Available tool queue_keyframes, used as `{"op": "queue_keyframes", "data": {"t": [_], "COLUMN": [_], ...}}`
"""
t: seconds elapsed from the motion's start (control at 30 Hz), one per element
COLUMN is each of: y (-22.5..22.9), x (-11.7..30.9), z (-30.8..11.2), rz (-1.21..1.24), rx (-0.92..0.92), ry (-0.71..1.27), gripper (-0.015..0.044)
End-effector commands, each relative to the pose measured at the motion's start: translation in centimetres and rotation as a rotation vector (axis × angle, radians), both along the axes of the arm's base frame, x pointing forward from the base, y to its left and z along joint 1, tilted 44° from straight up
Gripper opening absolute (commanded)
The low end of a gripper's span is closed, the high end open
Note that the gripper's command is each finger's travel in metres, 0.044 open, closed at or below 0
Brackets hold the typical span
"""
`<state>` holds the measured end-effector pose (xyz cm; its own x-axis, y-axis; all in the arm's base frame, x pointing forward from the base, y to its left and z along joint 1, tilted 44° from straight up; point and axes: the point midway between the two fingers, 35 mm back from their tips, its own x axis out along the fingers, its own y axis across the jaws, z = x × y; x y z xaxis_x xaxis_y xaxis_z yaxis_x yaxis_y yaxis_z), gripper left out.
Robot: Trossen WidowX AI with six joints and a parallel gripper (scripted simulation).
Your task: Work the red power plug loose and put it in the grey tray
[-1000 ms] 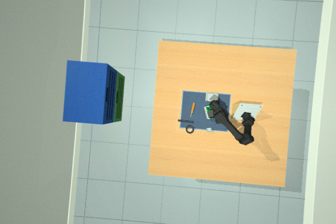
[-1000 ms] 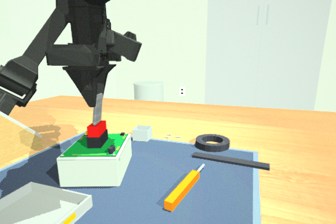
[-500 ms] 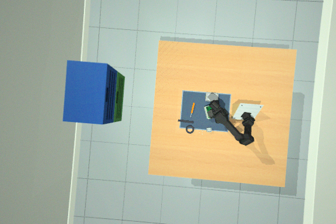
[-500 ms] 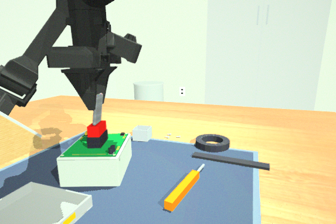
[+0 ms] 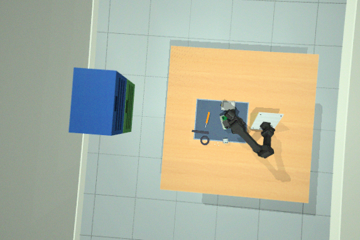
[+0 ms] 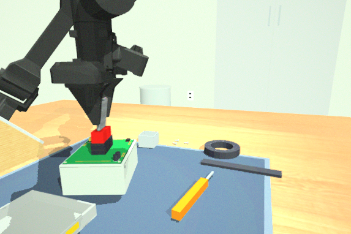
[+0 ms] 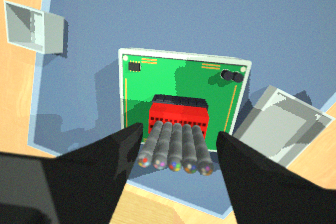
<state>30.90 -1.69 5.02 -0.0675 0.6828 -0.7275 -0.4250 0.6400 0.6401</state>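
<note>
The red plug sits upright in the black socket on the green circuit board. Several grey wires rise from the plug. My gripper is open, with one finger on each side of the wires. Its tips are just above the plug in the exterior view, with a gap on both sides in the wrist view. The grey tray lies beside the board, with nothing seen in it.
A blue mat lies under the board. An orange screwdriver, a dark bar, a black ring and a small box are nearby. A white panel stands near the arm.
</note>
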Motion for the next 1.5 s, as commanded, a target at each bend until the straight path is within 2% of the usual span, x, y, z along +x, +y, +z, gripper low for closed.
{"op": "queue_keyframes", "data": {"t": [0.0, 0.3, 0.77, 1.03, 1.33, 1.47], "y": [0.2, 0.2, -0.4, -0.9, -2.1, -2.1], "x": [0.0, 0.0, 0.1, -0.1, 0.6, 0.6], "z": [-0.1, -0.1, 0.6, 2.1, 1.0, 0.9], "rz": [-0.003, -0.003, -0.004, -0.025, 0.028, 0.029], "rx": [0.002, 0.002, 0.000, -0.078, 0.113, 0.115], "ry": [0.000, 0.000, -0.001, -0.030, 0.043, 0.044], "gripper": [0.0223, 0.0000, 0.0000, 0.0000, 0.0000, 0.0000]}}
